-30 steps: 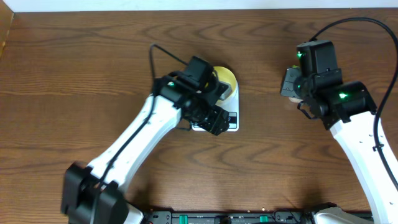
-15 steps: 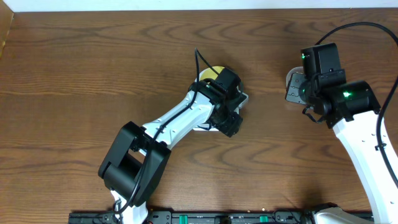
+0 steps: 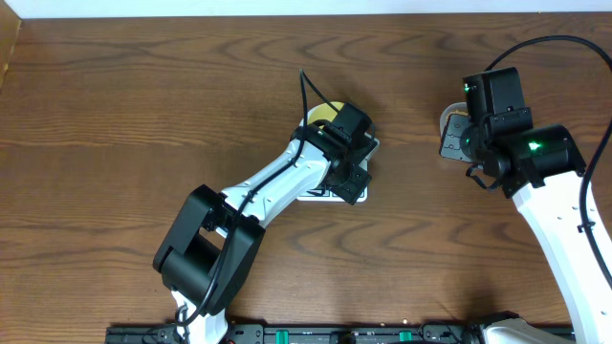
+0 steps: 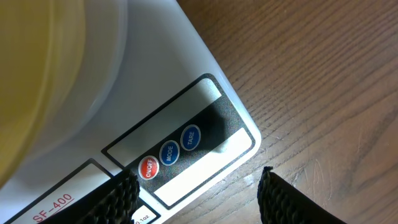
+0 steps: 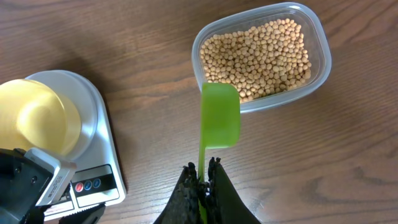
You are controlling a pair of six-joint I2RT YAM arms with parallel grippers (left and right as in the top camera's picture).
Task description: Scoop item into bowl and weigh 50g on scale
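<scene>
The pale yellow bowl (image 5: 40, 121) sits on the white scale (image 5: 93, 143), and I see no beans in it. Tan beans (image 5: 258, 50) fill a clear plastic container (image 5: 320, 62) to the right of the scale. My right gripper (image 5: 204, 171) is shut on the handle of a green scoop (image 5: 221, 115), whose cup hangs just over the container's near rim with no beans showing on it. My left gripper (image 4: 198, 177) stands open, with nothing between its fingers, close above the scale's (image 4: 161, 62) front corner with its buttons (image 4: 169, 153). The bowl's (image 4: 37, 74) side fills the upper left.
Brown wooden tabletop (image 3: 115, 115) lies all around. From overhead the left arm (image 3: 287, 177) lies over the scale and hides most of it; only part of the bowl (image 3: 323, 113) shows. The right arm (image 3: 516, 158) covers most of the container (image 3: 448, 122).
The left arm has come down over the scale, and its gripper now sits over the scale's front right corner. The right arm shifted slightly, still gripping the scoop.
</scene>
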